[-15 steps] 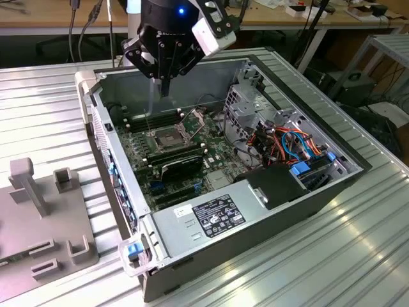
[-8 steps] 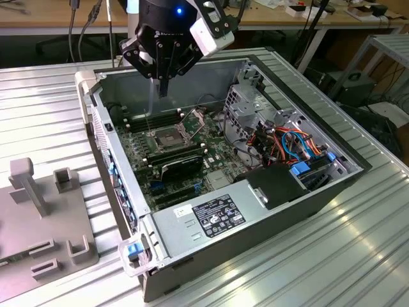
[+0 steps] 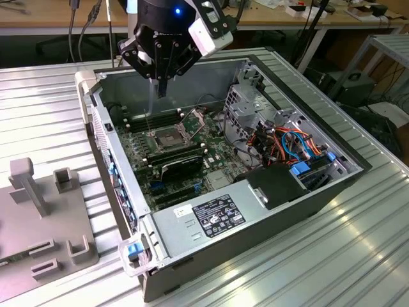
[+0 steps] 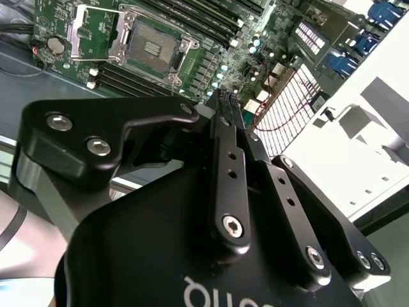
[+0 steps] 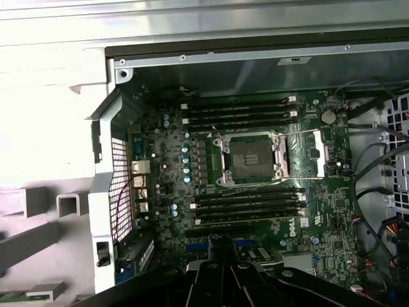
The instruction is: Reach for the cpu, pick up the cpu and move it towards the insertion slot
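Nearest the lens in the second wrist view: black gripper (image 4: pixel 229 102), bolted linkages broad in the foreground, fingers (image 4: pixel 225 147) narrowing to tips pressed together. No cpu sits pinched between those tips.

Hangs, in the exterior view, above the open computer case (image 3: pixel 198 77), at about twelve o'clock from the insertion slot (image 3: pixel 166 136) and apart from it.

As for progress: judged not yet past the reach, with the pick-up and the carry toward the socket still to come. Insertion slot open and bare, dark centre showing inside the shiny frame, hinged retention plate (image 3: pixel 193 119) thrown back at its two o'clock.

Containers, left to right across the exterior view:
- At nine o'clock, grey fixture tray (image 3: pixel 25 224) with upright holders, nothing chip-like made out on it.
- At centre, the case, holding a green motherboard (image 3: pixel 137 153). On the board, long memory slots (image 5: pixel 239 112) flank the socket and a black card (image 3: pixel 182 165) lies at the socket's five o'clock.
- Toward three o'clock inside the case, metal drive cage (image 3: pixel 252 105), then a tangle of red, orange and blue cables (image 3: pixel 291 144).
- At six o'clock, grey power supply (image 3: pixel 204 217) with a label.
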Tool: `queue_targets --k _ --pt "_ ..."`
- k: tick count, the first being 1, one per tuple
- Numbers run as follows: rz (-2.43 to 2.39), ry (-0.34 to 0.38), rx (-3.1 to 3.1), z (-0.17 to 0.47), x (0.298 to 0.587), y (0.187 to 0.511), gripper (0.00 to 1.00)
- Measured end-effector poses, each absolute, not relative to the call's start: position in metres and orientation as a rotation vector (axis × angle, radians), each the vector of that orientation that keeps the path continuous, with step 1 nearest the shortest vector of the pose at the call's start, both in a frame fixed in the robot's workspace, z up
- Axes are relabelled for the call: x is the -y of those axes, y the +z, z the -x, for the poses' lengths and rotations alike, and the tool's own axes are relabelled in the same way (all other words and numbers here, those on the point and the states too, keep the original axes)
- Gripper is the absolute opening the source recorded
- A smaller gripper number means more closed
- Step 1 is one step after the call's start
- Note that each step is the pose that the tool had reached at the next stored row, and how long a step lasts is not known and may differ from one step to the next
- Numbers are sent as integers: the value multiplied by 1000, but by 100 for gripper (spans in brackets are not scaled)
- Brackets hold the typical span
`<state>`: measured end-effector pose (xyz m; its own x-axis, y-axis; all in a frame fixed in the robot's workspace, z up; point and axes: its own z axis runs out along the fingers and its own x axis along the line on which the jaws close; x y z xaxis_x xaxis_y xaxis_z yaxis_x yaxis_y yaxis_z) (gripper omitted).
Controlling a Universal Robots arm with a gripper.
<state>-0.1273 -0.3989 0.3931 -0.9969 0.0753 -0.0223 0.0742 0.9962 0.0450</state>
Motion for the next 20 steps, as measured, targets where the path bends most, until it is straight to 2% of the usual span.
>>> queue_targets --k 20 --pt "-117 69 -3116 135 399 393 11"
